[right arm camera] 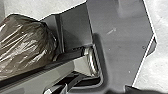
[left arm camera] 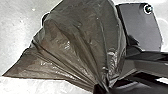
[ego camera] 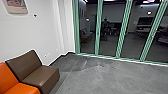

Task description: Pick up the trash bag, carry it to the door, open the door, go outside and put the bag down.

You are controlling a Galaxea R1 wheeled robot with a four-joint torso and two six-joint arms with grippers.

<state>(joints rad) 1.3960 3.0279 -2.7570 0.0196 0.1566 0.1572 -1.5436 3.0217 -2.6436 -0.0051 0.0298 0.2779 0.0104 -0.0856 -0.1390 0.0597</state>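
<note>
in the head view, the orange seat is cut off by the left and bottom edges, and the brown seat meets the bottom edge. the print on the wall is cropped at the top, its design blurred. a dark spot beside it is too small to name. behind the glass, the dim furniture may be tables and chairs. in the left wrist view, the top edge cuts off the trash bag; in the right, the robot's bar hides its lower side.
</note>
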